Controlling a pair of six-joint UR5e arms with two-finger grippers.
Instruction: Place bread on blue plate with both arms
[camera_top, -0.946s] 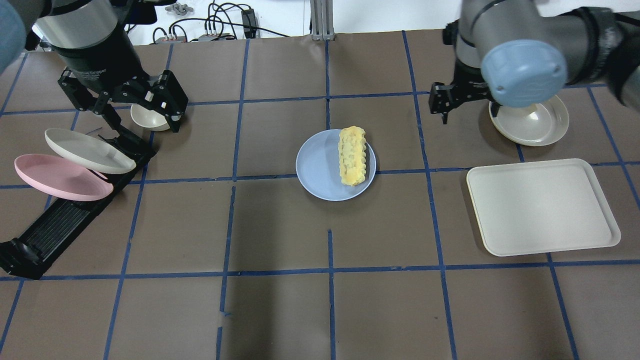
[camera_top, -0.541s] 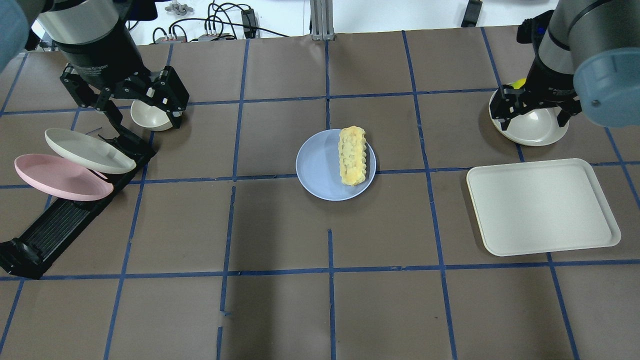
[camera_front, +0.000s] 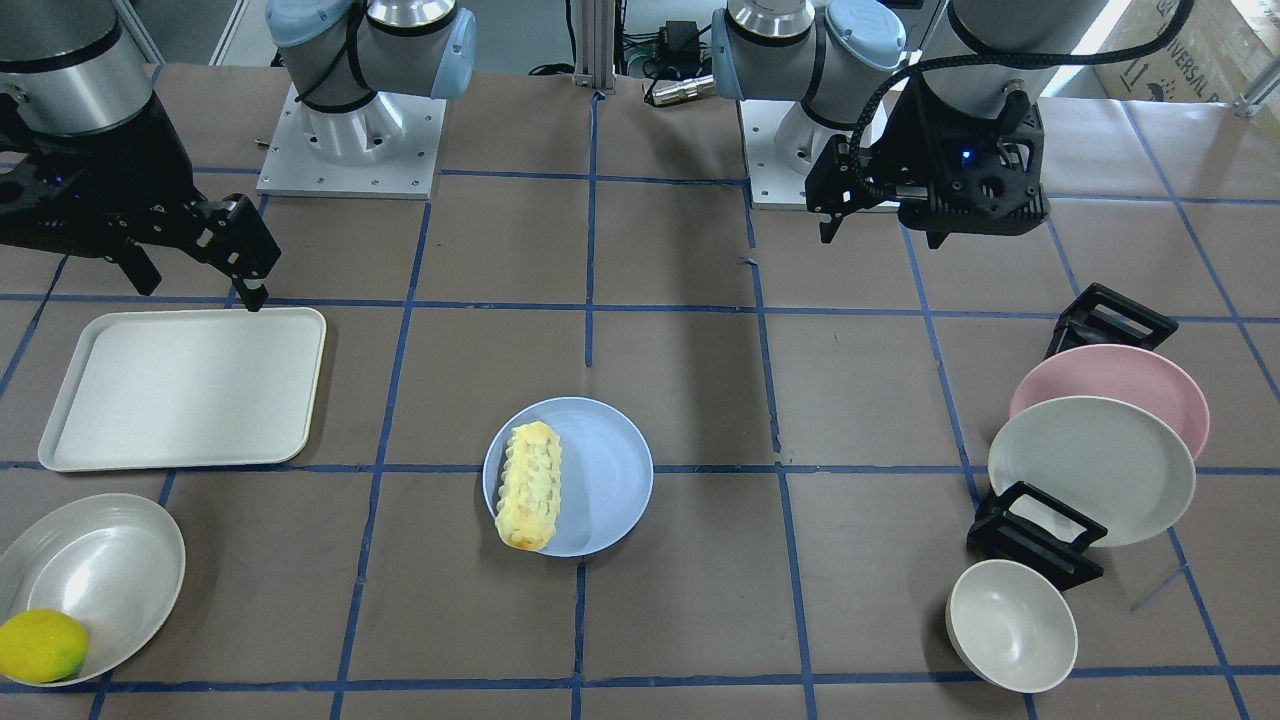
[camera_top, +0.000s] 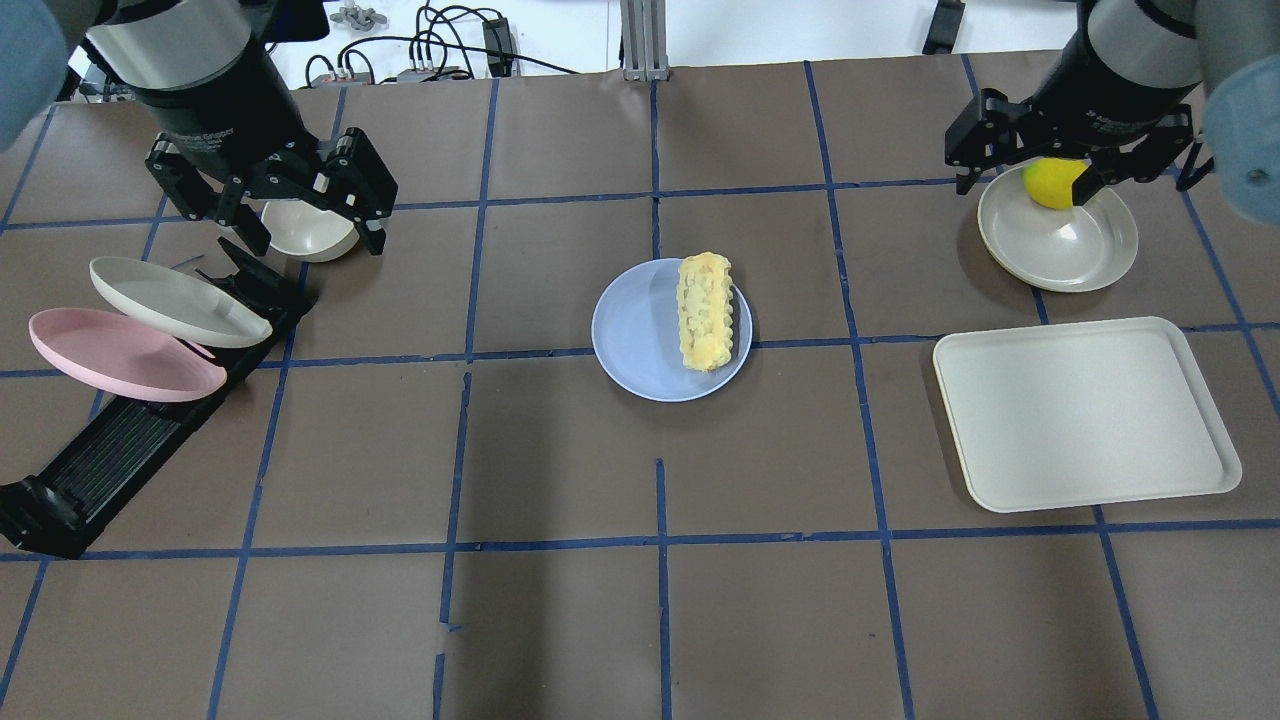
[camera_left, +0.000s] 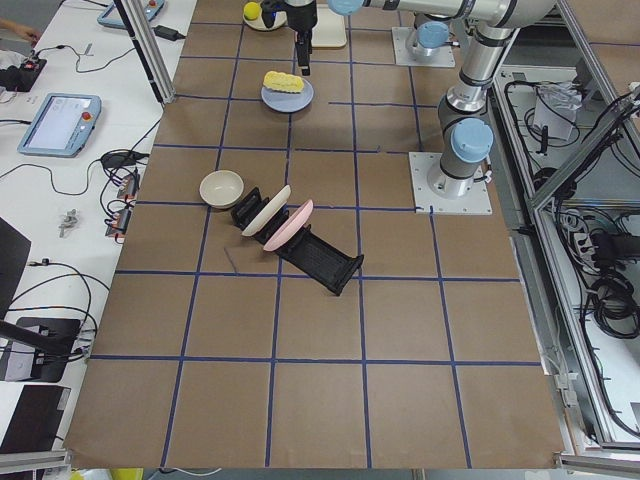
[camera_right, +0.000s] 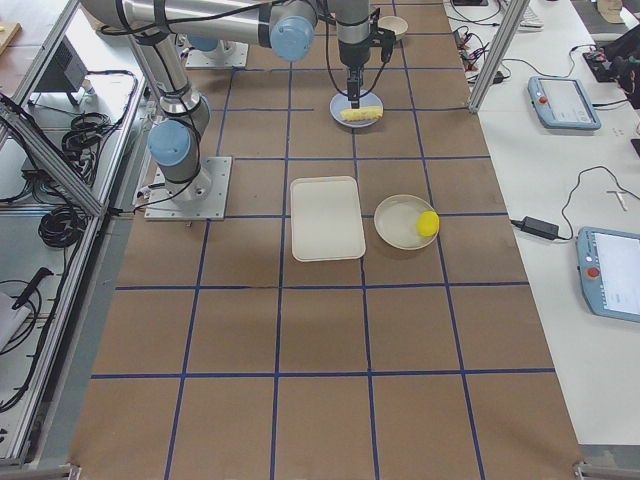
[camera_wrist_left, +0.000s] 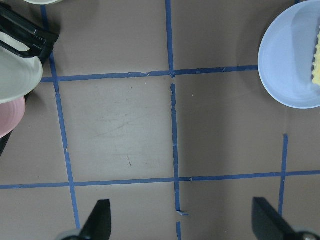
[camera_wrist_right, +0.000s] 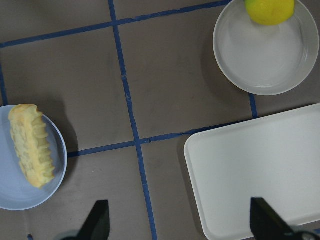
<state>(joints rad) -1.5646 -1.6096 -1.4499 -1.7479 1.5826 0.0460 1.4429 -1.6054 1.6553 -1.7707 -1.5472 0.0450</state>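
We see the bread (camera_top: 706, 310) lying flat on the blue plate (camera_top: 640, 335). It is on the side of the plate that is nearer the robot's right arm. It is long, and its ends come out to the plate's rim. Nothing is holding it. The blue plate sits in the middle of the brown table (camera_top: 560, 620).

The left gripper (camera_top: 313, 240) hangs up in the air, well away from the plate. Its two fingers are spread wide apart and there is nothing between them. In its own wrist view we see the table below, with part of the blue plate and bread in one corner and part of the rack and its plates in another.

The right gripper (camera_front: 200, 290) hangs up in the air on the other side, also well away from the plate. Its fingers are spread wide too, and they hold nothing.

On the right side of the table we see a big cream tray (camera_top: 1085, 415). Just past it is a cream dish (camera_top: 1060, 250) with a yellow lemon (camera_top: 1052, 183) in it, close to the dish's edge.

On the left side there is a black rack (camera_top: 110, 450). A pink plate (camera_top: 120, 355) and a cream plate (camera_top: 175, 300) stand tilted in it, side by side. A small cream bowl (camera_top: 300, 232) sits on the table near the end of the rack.
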